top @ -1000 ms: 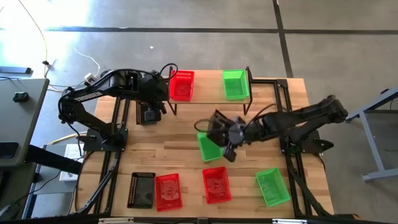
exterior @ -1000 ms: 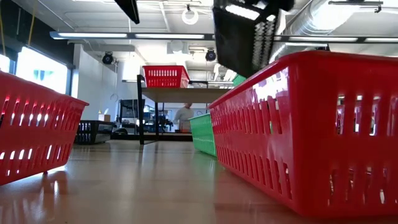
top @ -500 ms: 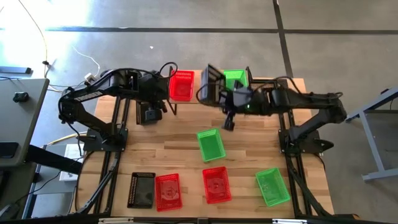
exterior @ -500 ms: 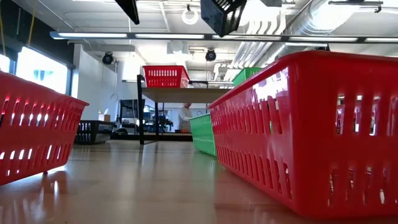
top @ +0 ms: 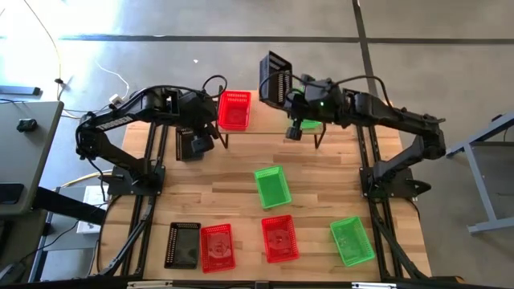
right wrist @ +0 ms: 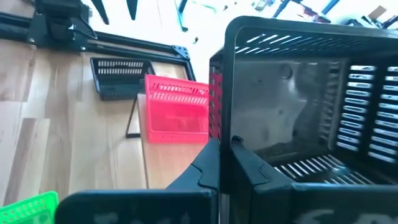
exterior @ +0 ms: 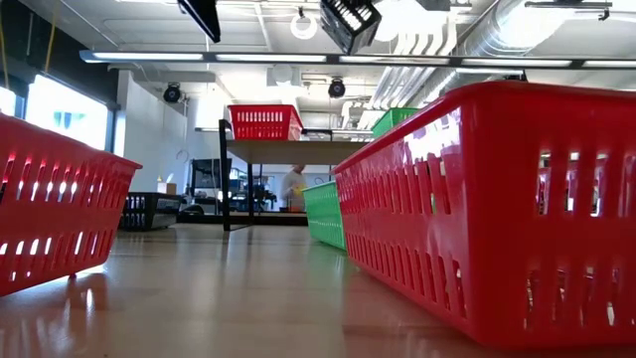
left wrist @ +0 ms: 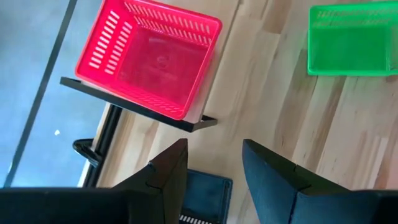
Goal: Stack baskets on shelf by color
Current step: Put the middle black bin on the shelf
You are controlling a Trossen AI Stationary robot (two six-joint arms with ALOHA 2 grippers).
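Observation:
My right gripper point(top: 291, 95) is shut on a black basket point(top: 275, 76), raised above the shelf point(top: 269, 128) between the red basket point(top: 234, 110) and the green basket point(top: 309, 124) that stand on its plank. The low view shows that black basket point(exterior: 350, 20) high up. My left gripper point(left wrist: 214, 149) is open and waits above another black basket point(top: 193, 147) on the table left of the shelf. A green basket point(top: 272, 186) sits mid-table. Two red ones point(top: 279, 238) point(top: 218, 246), a black one point(top: 183, 244) and a green one point(top: 352, 240) line the near edge. My right gripper pinches one side wall of the black basket at its rim point(right wrist: 221, 127), one finger point(right wrist: 208, 163) on each face of the wall. The basket is lifted clear and tipped on its side, its open top turned toward the wrist camera.
The shelf's plank shows bare room between its red and green baskets. Black frame rails point(top: 152, 160) run along the table's left and right sides. Bare wood lies around the mid-table green basket. A person point(exterior: 290, 189) shows far off in the room.
My right gripper has carried the black basket from beside the mid-table green basket up and toward the far edge, and it now hangs above the shelf. The basket has tipped onto its side on the way. The green basket has stayed where it was.

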